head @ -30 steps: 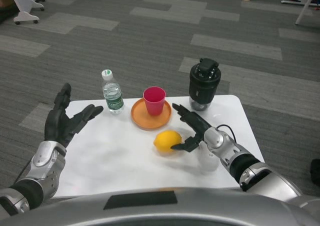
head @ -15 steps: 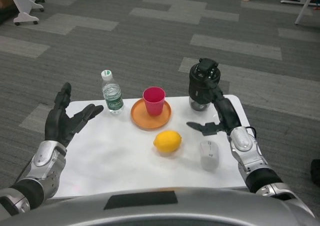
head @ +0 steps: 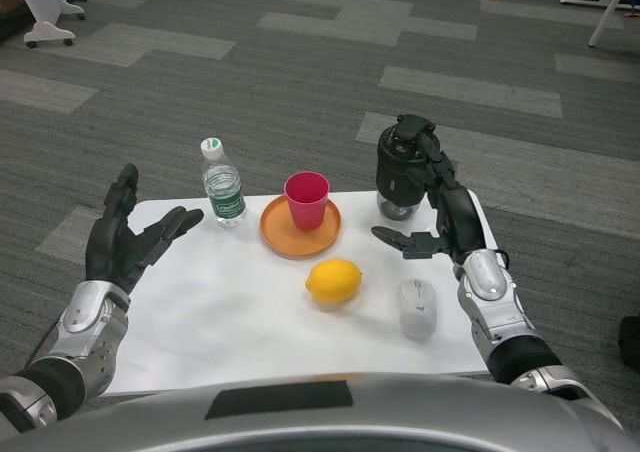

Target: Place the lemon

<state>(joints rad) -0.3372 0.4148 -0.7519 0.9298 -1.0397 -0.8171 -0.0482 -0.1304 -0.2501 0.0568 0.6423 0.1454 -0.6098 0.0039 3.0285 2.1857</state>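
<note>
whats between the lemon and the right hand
Nothing: in the head view only bare white table separates the lemon from the right hand, which hovers open up and to its right. The white mouse lies lower, off that line.

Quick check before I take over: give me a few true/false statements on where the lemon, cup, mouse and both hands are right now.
1. The lemon lies on the white table, in no hand. True.
2. The pink cup stands on the orange plate. True.
3. The right hand grips the lemon. False: it is raised and open, apart from the lemon, near the black device.
4. The mouse sits left of the lemon. False: it sits to its right.
5. The left hand holds the water bottle. False: it is open and apart from it.
</note>
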